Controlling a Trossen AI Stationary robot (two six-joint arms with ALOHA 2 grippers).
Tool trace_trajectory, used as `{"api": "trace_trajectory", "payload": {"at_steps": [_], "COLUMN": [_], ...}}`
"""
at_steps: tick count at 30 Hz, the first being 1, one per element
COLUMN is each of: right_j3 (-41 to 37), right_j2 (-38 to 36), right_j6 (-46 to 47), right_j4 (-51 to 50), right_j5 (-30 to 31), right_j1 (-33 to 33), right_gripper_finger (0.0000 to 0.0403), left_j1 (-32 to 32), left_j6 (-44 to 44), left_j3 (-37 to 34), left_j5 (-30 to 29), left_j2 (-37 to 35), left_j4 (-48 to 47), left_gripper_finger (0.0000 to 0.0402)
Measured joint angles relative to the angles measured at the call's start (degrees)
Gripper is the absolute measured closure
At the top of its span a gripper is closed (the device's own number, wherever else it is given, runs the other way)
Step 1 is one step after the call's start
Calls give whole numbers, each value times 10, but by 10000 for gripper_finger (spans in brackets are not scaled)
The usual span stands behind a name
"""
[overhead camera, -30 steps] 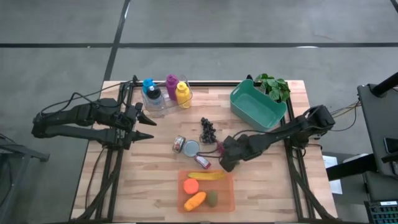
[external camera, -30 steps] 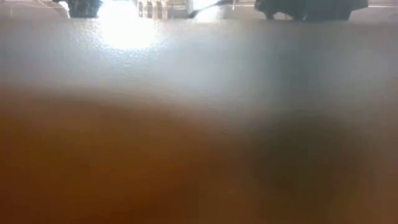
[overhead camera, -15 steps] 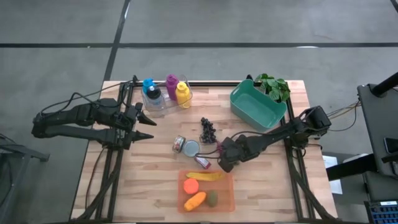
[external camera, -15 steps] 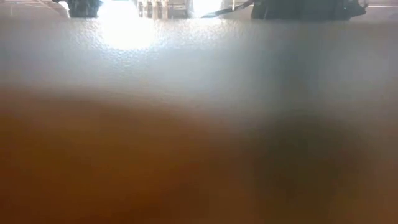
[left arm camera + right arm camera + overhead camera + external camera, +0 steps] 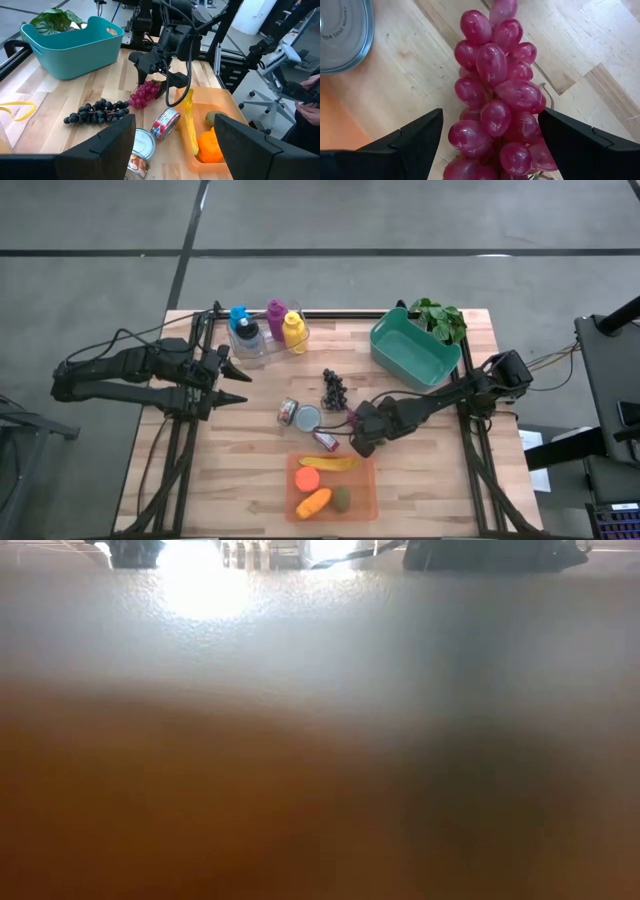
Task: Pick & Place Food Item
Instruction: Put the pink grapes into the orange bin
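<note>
Left tool [image 5: 237, 383]: parked at the counter's [image 5: 240, 480] nine o'clock, fingers spread, empty.
Red grapes [image 5: 497, 115]: glossy plump cluster lying on the counter near centre, just beside the can [image 5: 165, 123].
Right tool [image 5: 159, 76]: over the cluster, fingers wide either side, not gripping.
Progress: early; grasp and placement remain.

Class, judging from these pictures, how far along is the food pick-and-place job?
Done: right gripper has its open fingers on either side of the red grapes. In hand: nothing gripped. Left: closing, lifting, placing; the destination isn't shown. Left gripper waits open by the bottles.
</note>
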Motion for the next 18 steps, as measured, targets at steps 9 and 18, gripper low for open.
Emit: {"api": "trace_trajectory", "payload": {"at_steps": [9, 18], "right_j3": [-5, -5], "right_j2": [0, -1], "right_j6": [9, 8], "right_j4": [-2, -1], "right_j5": [0, 0], "right_j1": [0, 0], "right_gripper_finger": [124, 220], "left_j1": [0, 0], "left_j6": [0, 0], "left_j3": [0, 0], "left_j5": [0, 0], "left_j2": [0, 0], "left_j4": [0, 0], "left_gripper_finger": [126, 126]}}
